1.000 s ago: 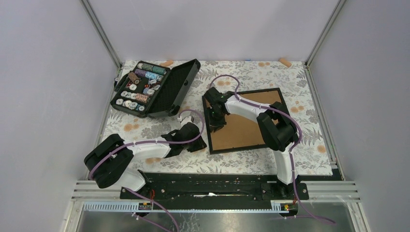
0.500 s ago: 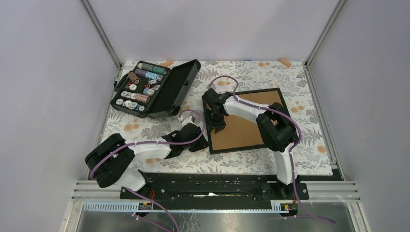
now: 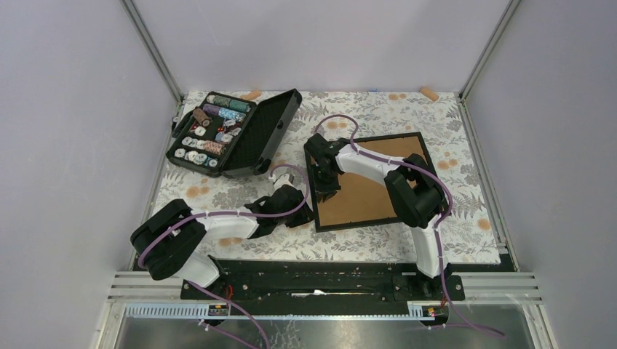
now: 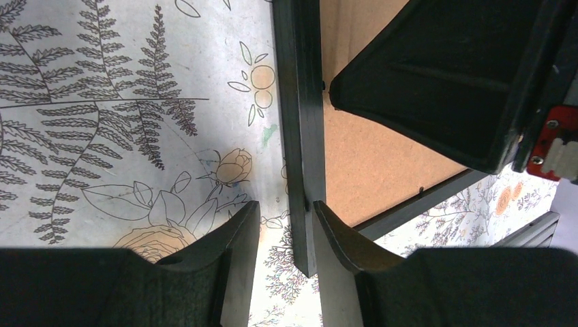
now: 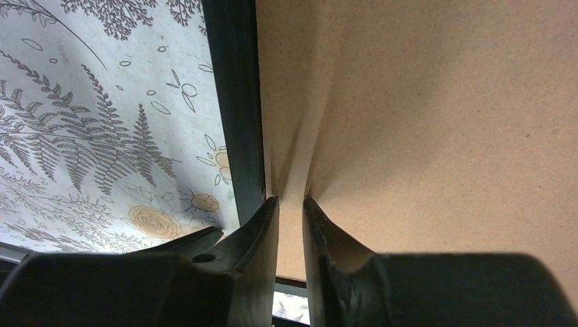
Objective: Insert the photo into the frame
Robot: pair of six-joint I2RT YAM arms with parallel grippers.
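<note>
Table [image 3: 451, 123]: floral cloth, walled on three sides; open poker chip case [image 3: 240, 134] at far left.
Frame [image 3: 356, 203]: lies face down, right of centre, brown back up; its left side runs near to far.
Right gripper [image 5: 291, 204]: fingers narrow, tips on the brown back just inside that side, nothing between.
Left gripper [image 4: 286, 228]: fingers narrow, astride the near-left corner, not clamped.
Photo: not in view; whether it lies under the back cannot be told.

Frame [image 3: 364, 203] back-up on floral table [image 3: 466, 182], right end effector [image 3: 326, 193] at its left edge, left end effector [image 3: 305, 214] by near corner
</note>
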